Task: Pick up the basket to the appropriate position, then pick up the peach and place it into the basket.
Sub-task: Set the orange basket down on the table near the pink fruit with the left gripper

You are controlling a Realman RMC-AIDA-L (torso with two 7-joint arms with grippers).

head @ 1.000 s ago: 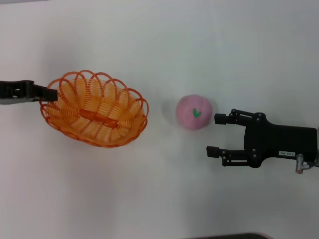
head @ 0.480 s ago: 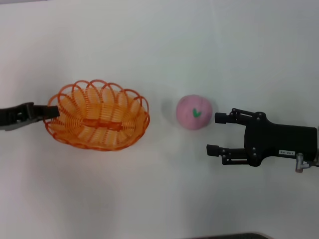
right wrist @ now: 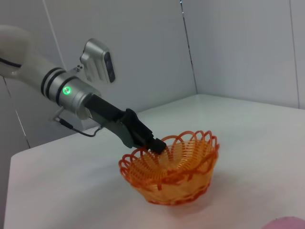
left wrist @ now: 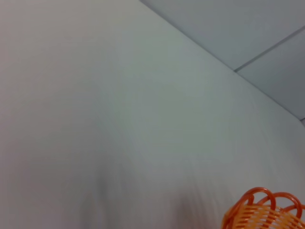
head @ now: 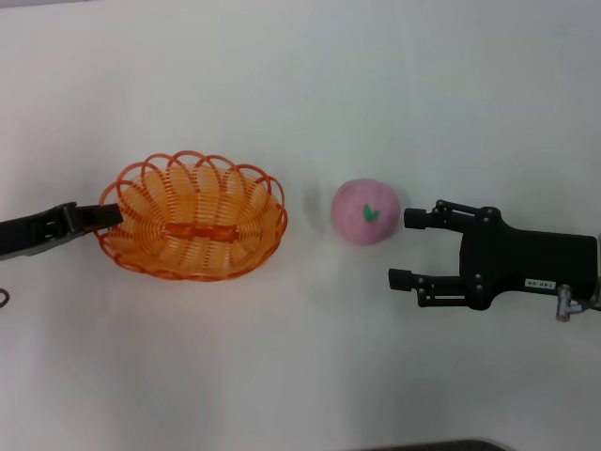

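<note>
The orange basket (head: pixel 192 218) stands level at the table's left-middle. My left gripper (head: pixel 111 218) is shut on its left rim. The right wrist view shows this grip (right wrist: pixel 155 144) on the basket (right wrist: pixel 171 169), which is at or just above the table. An edge of the basket shows in the left wrist view (left wrist: pixel 267 212). The pink peach (head: pixel 365 211), with a green leaf mark, lies to the right of the basket, apart from it. My right gripper (head: pixel 404 248) is open and empty, just right of the peach. A sliver of the peach shows in the right wrist view (right wrist: pixel 286 223).
The white table (head: pixel 300 85) bears nothing else. Grey wall panels (right wrist: pixel 238 47) stand behind the table's far edge.
My left gripper has carried the basket to the right and toward me. The basket has levelled out from a tilt. The peach and right gripper have not moved.
</note>
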